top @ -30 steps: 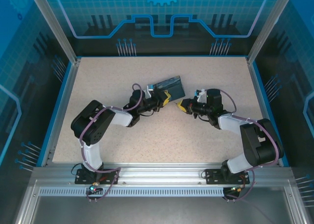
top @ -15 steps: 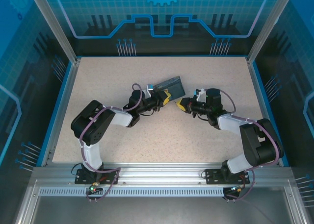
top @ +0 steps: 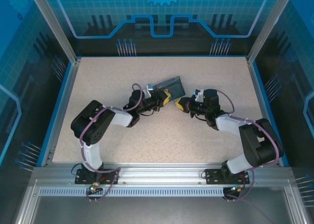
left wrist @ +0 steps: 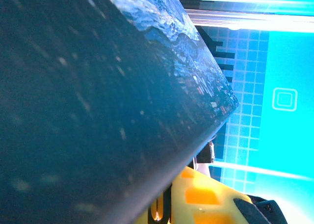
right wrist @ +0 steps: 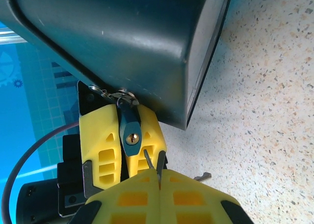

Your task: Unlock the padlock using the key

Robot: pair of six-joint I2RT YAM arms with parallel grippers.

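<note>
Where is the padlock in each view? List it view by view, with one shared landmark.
Right wrist: left of centre, the padlock pinched by the left end effector, hooked to the tin; the right end effector holds the key just below.
Top external: too small to tell; just below the tin, where both end effectors meet.
Left wrist: too dark beside the tin's edge to tell.
Shared landmark: the tin.
</note>
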